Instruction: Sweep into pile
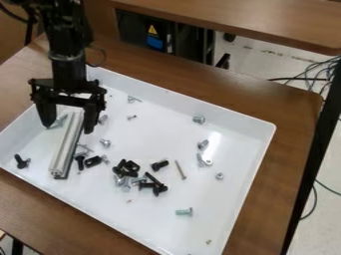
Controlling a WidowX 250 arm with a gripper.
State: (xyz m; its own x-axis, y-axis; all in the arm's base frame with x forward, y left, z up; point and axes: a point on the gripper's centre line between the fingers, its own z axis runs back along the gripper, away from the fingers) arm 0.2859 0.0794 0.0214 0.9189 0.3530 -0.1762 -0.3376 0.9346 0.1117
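Observation:
The black gripper [69, 128] hangs over the left part of the white tray [223, 117], its fingers wide apart on either side of a silver metal bar [64, 152]. The bar lies lengthwise, its upper end between the fingers. A gap shows between the left finger and the bar, while the right finger is close beside it. Dark bolts and brackets [126, 168] form a loose cluster at lower middle. Other hardware is scattered: a black bolt [159, 165], a thin long screw [180, 170], a greenish bolt [184, 212] and a silver bolt [199, 119].
A raised rim surrounds the tray, which rests on a brown wooden table [293, 112]. Left of the bar lies a black bolt [22, 162]. Behind stands another wooden surface [266, 20], and cables [319, 69] run along the floor at right.

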